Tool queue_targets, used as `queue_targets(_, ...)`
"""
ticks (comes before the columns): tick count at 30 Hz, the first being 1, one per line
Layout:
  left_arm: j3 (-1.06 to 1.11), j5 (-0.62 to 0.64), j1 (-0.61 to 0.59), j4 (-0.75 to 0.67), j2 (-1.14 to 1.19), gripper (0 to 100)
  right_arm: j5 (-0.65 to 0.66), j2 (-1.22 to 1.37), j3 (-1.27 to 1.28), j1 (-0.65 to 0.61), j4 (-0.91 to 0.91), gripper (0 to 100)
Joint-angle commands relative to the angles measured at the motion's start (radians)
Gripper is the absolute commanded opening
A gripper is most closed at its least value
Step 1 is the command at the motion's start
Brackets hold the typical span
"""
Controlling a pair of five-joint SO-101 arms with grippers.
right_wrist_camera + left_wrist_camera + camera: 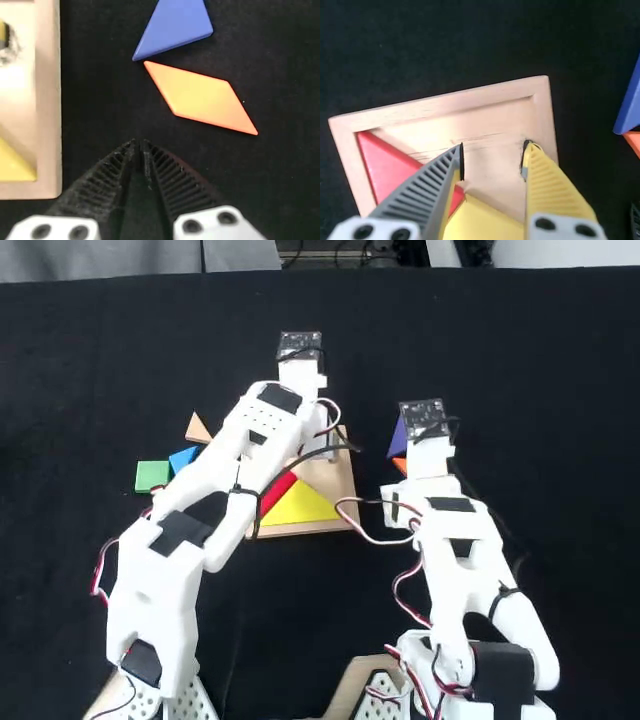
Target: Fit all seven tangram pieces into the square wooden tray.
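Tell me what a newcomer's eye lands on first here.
First, the square wooden tray near the table's middle, with a red triangle and a yellow triangle lying in it and the left pincer open over its bare floor. Next, the blue triangle and the orange parallelogram lying loose beside the tray, ahead of the shut right pincer.

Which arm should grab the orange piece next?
Right. The right gripper, shut, is just beside the orange piece; the left gripper is open over the tray, farther off.
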Motion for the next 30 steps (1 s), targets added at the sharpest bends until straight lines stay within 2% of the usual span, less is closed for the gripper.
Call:
queue_targets(1, -0.015, 0.0, -0.001, 0.008, 0.006, 21, -0.011, -0.042, -0.036, 0.017, -0.021, 1.1)
queue_targets(14, 0.018, -0.002, 0.01, 0.16, 0.012, 21, -0.011, -0.038, -0.038, 0.017, -0.021, 1.1)
queue_targets(24, 0.036, -0.003, 0.013, 0.167, 0.003, 21, -0.009, -0.038, -0.035, -0.012, -0.021, 1.1)
queue_targets(30, 0.041, -0.06, 0.094, 0.186, 0.002, 21, -0.009, -0.038, -0.035, -0.011, -0.021, 1.1)
